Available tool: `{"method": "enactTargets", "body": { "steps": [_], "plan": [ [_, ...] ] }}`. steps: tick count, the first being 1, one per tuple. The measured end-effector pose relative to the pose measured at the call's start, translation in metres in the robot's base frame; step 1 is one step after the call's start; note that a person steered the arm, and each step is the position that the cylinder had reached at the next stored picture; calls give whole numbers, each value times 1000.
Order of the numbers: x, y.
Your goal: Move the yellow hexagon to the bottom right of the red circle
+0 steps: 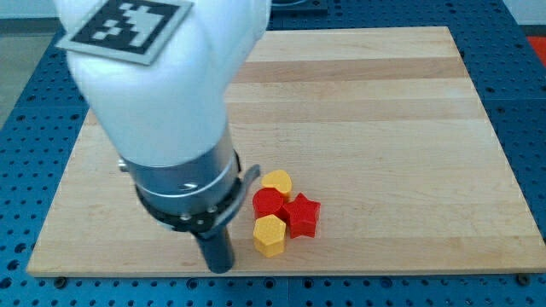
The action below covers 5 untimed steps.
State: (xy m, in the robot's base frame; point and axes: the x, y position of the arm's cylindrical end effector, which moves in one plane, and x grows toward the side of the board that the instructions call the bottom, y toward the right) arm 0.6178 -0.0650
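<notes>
The red circle (269, 203) lies near the view's bottom centre of the wooden board (384, 111). A yellow hexagon (270, 235) sits just below it, touching it. A second yellow block (276, 182), rounded in outline, touches the circle's upper right. A red star (302, 215) touches the circle's right side. My tip (220, 266) is near the board's bottom edge, left of the lower yellow hexagon, with a small gap between them.
The arm's white and black body (171, 111) fills the view's upper left and hides part of the board. A blue perforated table (529, 102) surrounds the board. The board's bottom edge runs just under the tip.
</notes>
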Motion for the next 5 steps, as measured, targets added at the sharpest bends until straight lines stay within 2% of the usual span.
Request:
{"method": "enactTargets", "body": {
  "steps": [1,5],
  "plan": [
    [0,34],
    [-4,56]
  ]
}}
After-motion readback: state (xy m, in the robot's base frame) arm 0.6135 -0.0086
